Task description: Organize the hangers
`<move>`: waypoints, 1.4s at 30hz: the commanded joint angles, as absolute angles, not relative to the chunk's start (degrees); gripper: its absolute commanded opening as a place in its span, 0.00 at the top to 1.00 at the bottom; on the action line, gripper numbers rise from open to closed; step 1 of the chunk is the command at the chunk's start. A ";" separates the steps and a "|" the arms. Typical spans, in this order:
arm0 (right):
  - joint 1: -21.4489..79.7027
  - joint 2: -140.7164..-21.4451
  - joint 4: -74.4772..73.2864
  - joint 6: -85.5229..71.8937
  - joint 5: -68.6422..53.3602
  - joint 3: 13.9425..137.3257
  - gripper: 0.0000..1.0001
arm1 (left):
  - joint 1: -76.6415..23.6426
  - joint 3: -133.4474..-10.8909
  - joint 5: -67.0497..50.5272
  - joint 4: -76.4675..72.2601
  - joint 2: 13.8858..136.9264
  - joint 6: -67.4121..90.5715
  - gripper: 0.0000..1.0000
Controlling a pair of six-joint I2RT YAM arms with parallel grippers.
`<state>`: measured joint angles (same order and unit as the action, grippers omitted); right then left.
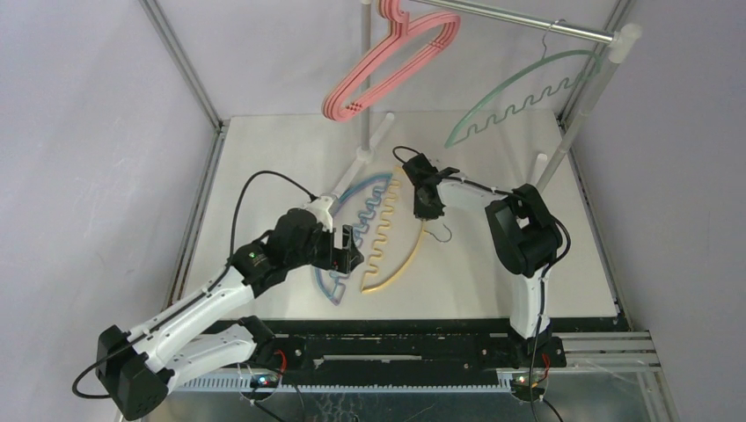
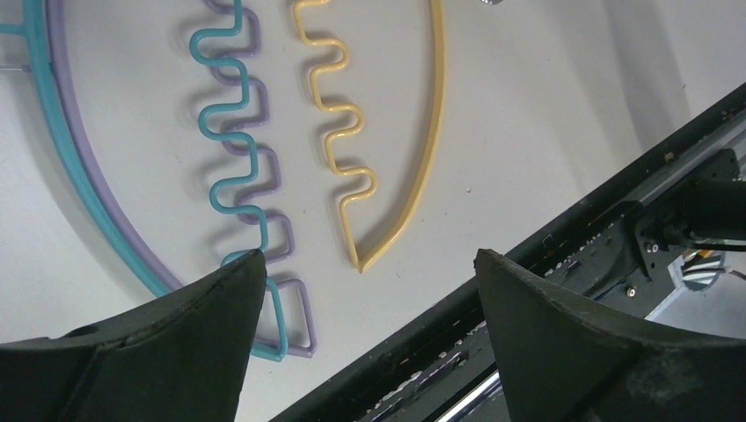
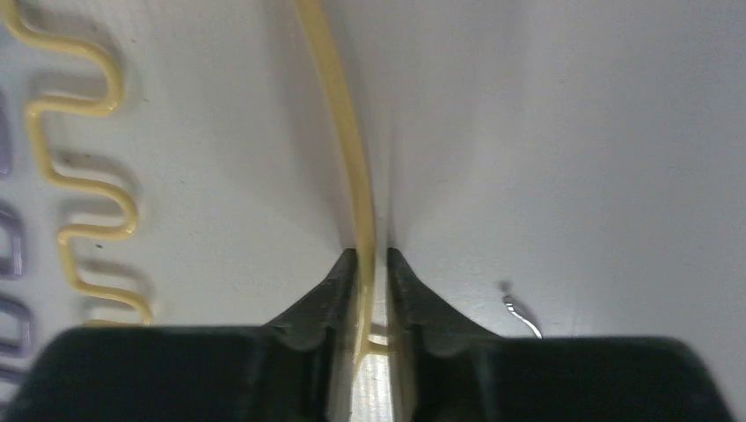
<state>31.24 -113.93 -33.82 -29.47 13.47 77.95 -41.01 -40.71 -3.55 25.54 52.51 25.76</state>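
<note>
left gripper point(image 2: 369, 264): wide, empty | right gripper point(image 3: 371, 255): pinching yellow hanger point(image 3: 339, 105), hook visible

A bundle of pink hangers point(image 1: 393, 63) hangs tilted at the top centre of the scene, while a green hanger point(image 1: 519, 95) with a wavy bar hangs to their right. Three more lie flat on the table: a blue hanger point(image 2: 218, 132) stacked directly on a purple hanger point(image 2: 264, 171), and just to their right a yellow hanger point(image 3: 352, 149), its curved arc pinched between jaws.
</note>
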 commanded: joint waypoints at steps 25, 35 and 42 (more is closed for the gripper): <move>35.60 -102.44 -40.38 -26.60 7.49 86.27 1.00 | -60.02 -53.21 8.75 13.27 76.67 17.19 0.05; 36.12 -102.54 -45.70 -24.88 3.82 92.50 1.00 | -60.20 -50.70 17.06 9.49 82.49 16.06 0.06; 35.87 -99.66 -49.31 -23.37 2.38 93.73 1.00 | -60.68 -50.33 25.56 9.32 84.49 15.97 0.13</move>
